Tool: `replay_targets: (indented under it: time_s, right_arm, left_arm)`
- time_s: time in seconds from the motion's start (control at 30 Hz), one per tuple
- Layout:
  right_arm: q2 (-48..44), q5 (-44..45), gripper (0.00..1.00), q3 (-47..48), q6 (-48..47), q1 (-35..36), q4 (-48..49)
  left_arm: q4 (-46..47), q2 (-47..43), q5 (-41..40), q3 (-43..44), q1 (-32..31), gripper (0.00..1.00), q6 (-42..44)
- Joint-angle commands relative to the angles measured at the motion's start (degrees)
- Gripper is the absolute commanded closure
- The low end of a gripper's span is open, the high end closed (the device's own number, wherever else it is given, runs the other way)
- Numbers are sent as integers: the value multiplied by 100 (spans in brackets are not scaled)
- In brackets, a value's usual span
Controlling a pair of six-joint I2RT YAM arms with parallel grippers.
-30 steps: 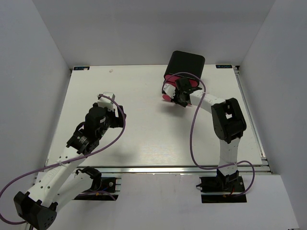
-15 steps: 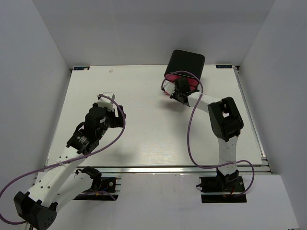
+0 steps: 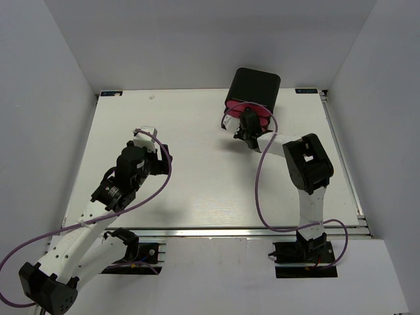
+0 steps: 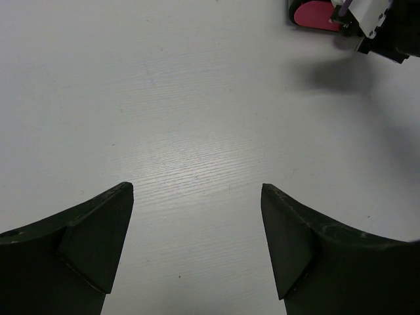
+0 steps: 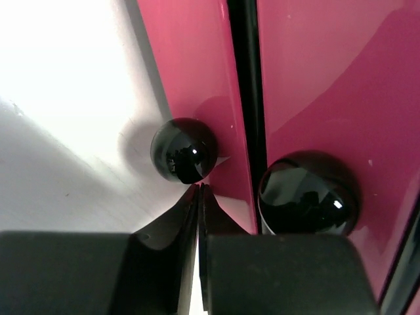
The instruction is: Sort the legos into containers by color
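My left gripper (image 4: 197,190) hangs spread over the white table (image 3: 197,190); right gripper (image 5: 199,188), pinched closed, fronts pink drawers (image 5: 308,72); grey walls (image 3: 197,39) surround.

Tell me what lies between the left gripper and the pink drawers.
Only bare white table. The left wrist view shows the whole stretch from the left gripper to the pink drawers.

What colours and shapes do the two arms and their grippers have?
Both the left arm and the right arm have white links with black joint housings. A thin purple cable loops along each. The left gripper and right gripper end in dark tapered wedges.
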Motion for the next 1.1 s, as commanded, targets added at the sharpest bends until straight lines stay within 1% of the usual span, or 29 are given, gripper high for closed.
replay_targets:
  time_s: [0.0,0.07,0.17,0.27,0.43,0.47,0.5,0.6,0.63,0.67,0.73,0.77,0.87,1.0,1.07]
  right_arm:
    - [-253,124,91,-231,-618,88,875]
    - [-244,239,90,-459,-925,132,1453]
    - [-183,423,90,-531,-1059,193,1764]
    - [-174,529,90,-540,-1050,202,1826]
    - [-279,363,90,-601,-971,202,1704]
    - [-392,214,90,-601,-919,193,1599]
    - [-454,-257,90,-593,-849,193,1154]
    - [-543,-909,90,-216,-550,176,335]
    - [-534,-912,89,-67,-488,176,141]
    - [-508,-877,89,-39,-479,202,191]
    - [-368,-422,89,48,-496,202,506]
    - [-315,-281,89,127,-488,219,516]
    - [-402,-472,90,251,-304,185,184]
    - [-955,-1559,89,14,-110,184,-589]
    - [-1306,-1982,85,31,4,193,-1316]
  left_arm:
    - [44,-82,-69,-20,-19,12,54]
    - [44,-91,-78,-20,-19,12,54]
    - [44,-100,-87,-20,-19,12,54]
    - [53,-109,-78,-20,-19,12,54]
    - [53,-117,-61,-20,-19,12,54]
    - [53,-126,-61,-20,-19,12,54]
    - [53,-126,-69,-20,-19,12,54]
    - [44,-126,-69,-20,-19,12,54]
    - [44,-118,-78,-20,-19,12,54]
    - [44,-126,-69,-11,-19,12,54]
    - [44,-126,-87,-20,-19,12,46]
    - [36,-126,-78,-11,-19,12,54]
    - [44,-135,-96,-20,-19,12,54]
    - [62,-170,-69,-20,-19,12,54]
    - [62,-196,-34,-11,-19,12,54]
